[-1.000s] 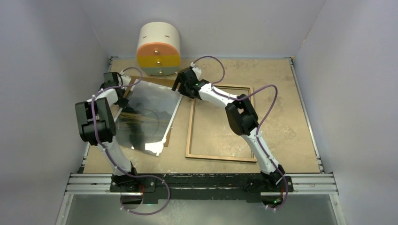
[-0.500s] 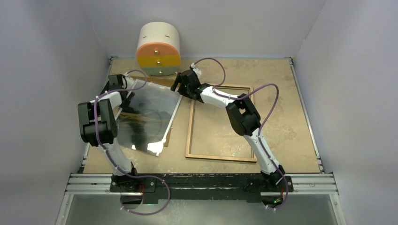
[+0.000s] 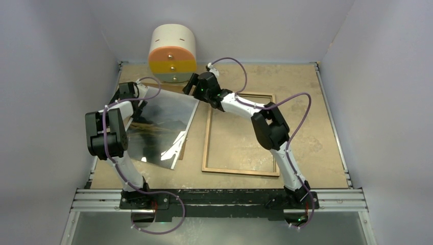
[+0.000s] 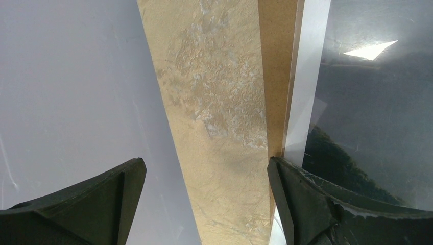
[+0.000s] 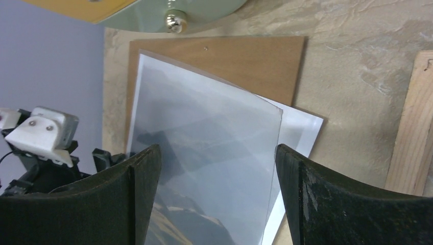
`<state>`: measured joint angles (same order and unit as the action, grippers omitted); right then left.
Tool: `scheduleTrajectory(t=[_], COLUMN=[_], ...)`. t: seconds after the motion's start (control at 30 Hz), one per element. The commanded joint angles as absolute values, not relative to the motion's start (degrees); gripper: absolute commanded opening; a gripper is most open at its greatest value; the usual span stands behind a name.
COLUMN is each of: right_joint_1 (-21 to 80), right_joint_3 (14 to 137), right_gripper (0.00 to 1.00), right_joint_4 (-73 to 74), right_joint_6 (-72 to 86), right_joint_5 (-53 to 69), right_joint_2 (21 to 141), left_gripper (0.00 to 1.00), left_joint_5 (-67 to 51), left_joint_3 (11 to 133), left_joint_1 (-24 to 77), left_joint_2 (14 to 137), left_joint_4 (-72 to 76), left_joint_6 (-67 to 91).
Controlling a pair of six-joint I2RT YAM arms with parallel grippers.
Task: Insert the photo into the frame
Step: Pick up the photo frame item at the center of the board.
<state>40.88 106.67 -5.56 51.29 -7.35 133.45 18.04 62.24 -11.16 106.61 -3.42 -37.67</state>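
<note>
While the frame (image 3: 207, 133) lies flat with its light-brown wooden back up, the photo (image 3: 161, 125) lies outside it, just to its left, with a narrow strip of bare table (image 3: 196, 148) between them. The photo sits slightly askew to the frame, dark landscape side up and glossy with reflected light. It rests on the brown backing board (image 5: 230, 56), whose far edge shows beyond the photo. In my right wrist view a clear sheet (image 5: 219, 132) seems to lie on top of the photo, shifted a little, so that one white-bordered corner of the print sticks out on the side toward the frame.

My right gripper (image 5: 217, 199) hangs over the photo's far corner, just outside the frame's far left corner. Its fingers (image 5: 332, 204) are spread wide and have hold of nothing; between them I see only the sheet and photo below.

My left gripper (image 4: 204, 204) is at the photo's edge farthest from the frame. It too is wide open and empty. One finger (image 4: 316, 204) stands over the photo's border, and I cannot tell if it touches. The other finger shows against the grey side wall, with bare table between the two.

A round drum (image 3: 172, 51) banded orange, yellow and green stands against the back wall, beyond the frame's far left corner.
</note>
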Motion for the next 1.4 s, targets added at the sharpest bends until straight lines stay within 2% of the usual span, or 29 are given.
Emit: scheduleTrajectory(t=[0.0,0.27,0.4,0.57,0.63,0.73,0.9,1.13,1.23,1.37], right_joint_1=[41.6,41.7,41.1,40.1,39.6,38.3,35.1,26.2,21.8,18.7], right_joint_3=[105.9,103.2,101.2,98.0,97.8,98.1,94.9,80.3,73.8,72.3], right_gripper=[0.83,0.82,0.75,0.51,0.35,0.01,0.00,0.00,0.00,0.00], right_joint_4=[-8.9,-14.0,-16.3,-21.0,-21.5,-20.6,-12.7,2.4,6.5,17.4], right_joint_6=[50.3,55.0,59.2,62.3,62.4,61.6,55.4,44.3,41.1,34.8], right_joint_5=[-5.2,2.1,7.6,9.3,9.8,11.0,11.8,15.6,16.3,10.6], right_joint_2=[129.7,129.5,130.7,130.9,130.8,130.0,122.2,105.9,99.9,96.5], left_gripper=[0.98,0.98,0.97,0.97,0.97,1.00,1.00,1.00,1.00,1.00], left_joint_5=[12.0,11.9,11.4,11.2,10.9,10.9,11.3,10.3,9.8,11.1], left_joint_3=[58.2,57.9,58.2,58.8,59.5,61.9,67.7,71.6,70.9,67.0], left_joint_1=[-10.8,-10.8,-10.8,-10.9,-11.1,-12.5,-16.1,-16.1,-13.4,-6.2], left_joint_2=[111.5,111.1,111.0,110.7,110.5,109.5,105.2,98.9,97.0,94.2], left_joint_4=[-10.3,-10.4,-11.1,-11.9,-12.7,-14.7,-19.2,-24.9,-27.0,-26.9], left_joint_6=[-36.5,-36.7,-36.2,-35.9,-36.0,-36.2,-38.6,-40.1,-39.5,-38.3])
